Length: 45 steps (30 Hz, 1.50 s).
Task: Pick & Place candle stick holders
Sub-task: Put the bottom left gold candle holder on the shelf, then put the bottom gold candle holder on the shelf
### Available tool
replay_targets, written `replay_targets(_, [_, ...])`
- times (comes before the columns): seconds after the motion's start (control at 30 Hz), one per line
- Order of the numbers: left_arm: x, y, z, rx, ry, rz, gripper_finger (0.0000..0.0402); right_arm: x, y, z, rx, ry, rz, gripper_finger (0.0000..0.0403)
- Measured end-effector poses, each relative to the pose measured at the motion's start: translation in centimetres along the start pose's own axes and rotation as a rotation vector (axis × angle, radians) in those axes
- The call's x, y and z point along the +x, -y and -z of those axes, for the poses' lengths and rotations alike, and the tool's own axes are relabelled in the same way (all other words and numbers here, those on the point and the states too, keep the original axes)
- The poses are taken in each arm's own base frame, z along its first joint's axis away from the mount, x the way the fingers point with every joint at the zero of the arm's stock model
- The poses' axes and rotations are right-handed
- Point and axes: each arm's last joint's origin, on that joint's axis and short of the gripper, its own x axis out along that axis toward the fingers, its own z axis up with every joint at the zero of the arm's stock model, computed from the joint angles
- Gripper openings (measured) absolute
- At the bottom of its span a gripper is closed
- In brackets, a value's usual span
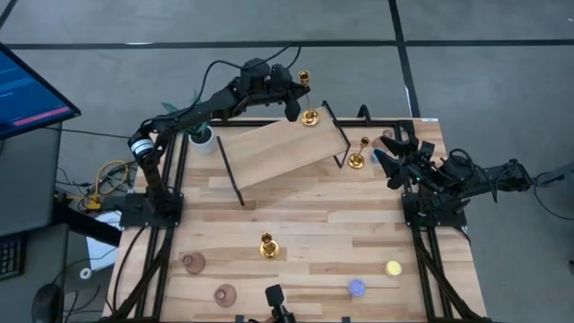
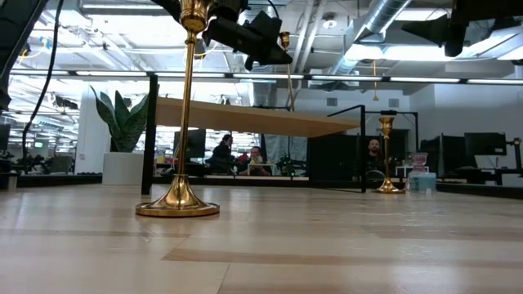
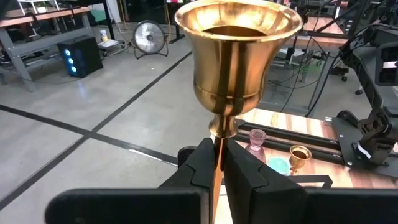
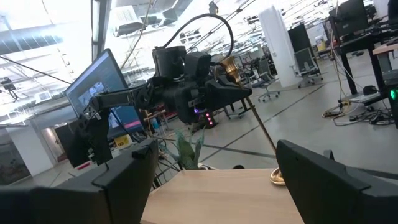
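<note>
Floor (image 1: pixel 269 63): grey, crossed by dark lines.
Monitor (image 1: pixel 27 90): at 9 o'clock of the table, screen lit.
Ceiling (image 2: pixel 343 33): exposed ducts, strip lights.
Fan (image 3: pixel 149 38): possibly a floor fan, far off.
People (image 2: pixel 237 157): seated at desks.

Open-plan robotics lab: exposed ceiling ducts (image 2: pixel 384 20), monitors (image 4: pixel 102 81), workbenches (image 3: pixel 37 25).

Left arm reaching far, fingers (image 3: pixel 219 163) pinched shut, right fingers (image 4: pixel 214 171) spread
</note>
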Motion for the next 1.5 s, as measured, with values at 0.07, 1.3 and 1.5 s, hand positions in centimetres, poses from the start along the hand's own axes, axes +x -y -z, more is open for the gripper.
replay_targets(0.07, [-0.01,0.00,-0.05,0.001,0.004,0.000,0.0017,0.00,0.00,0.00,0.000,0.000,0.000,0.0317])
replay_targets(1.3, [-0.01,0.07,0.12,-0.004,-0.014,0.003,0.0066,0.00,-0.03,0.00,0.003,-0.001,-0.010,0.0317])
replay_targets(1.5, [-0.03,0.07,0.10,-0.004,-0.014,0.003,0.0083,0.00,-0.03,0.00,0.003,-0.001,-0.010,0.0317])
